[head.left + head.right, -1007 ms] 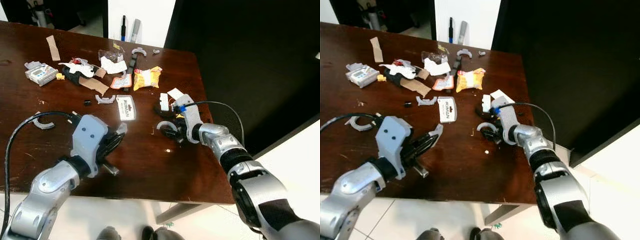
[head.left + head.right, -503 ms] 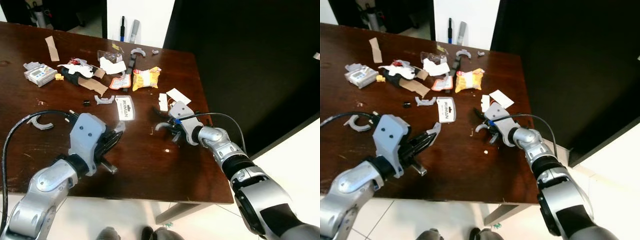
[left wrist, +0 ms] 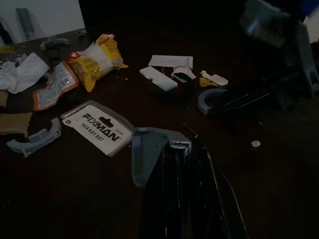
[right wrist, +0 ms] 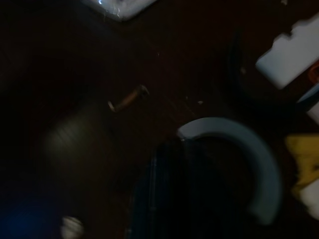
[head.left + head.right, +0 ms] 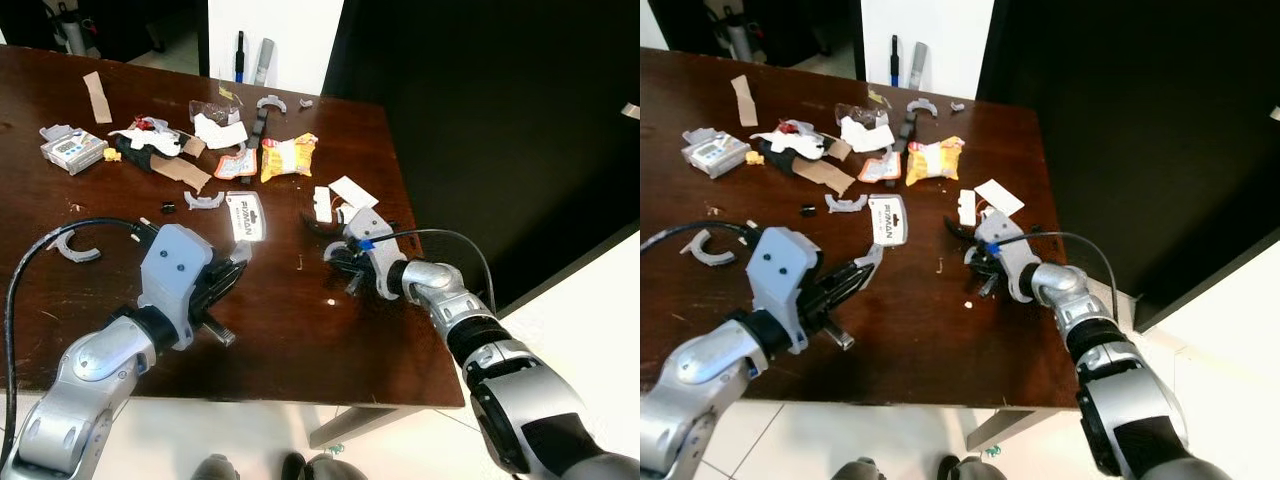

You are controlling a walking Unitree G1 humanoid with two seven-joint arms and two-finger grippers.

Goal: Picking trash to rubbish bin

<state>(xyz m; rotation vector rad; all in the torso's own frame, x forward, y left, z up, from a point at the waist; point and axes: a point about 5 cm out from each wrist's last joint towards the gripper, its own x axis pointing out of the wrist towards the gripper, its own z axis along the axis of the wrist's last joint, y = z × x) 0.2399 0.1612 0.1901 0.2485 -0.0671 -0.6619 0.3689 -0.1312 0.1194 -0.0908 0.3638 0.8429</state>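
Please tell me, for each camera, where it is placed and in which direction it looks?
Eye views: on the head, looking down at the table; both arms visible.
Left wrist view: along the left gripper toward the FIXMAN card.
Right wrist view: along the right gripper at the grey half-ring.
Shared: the card and the half-ring.
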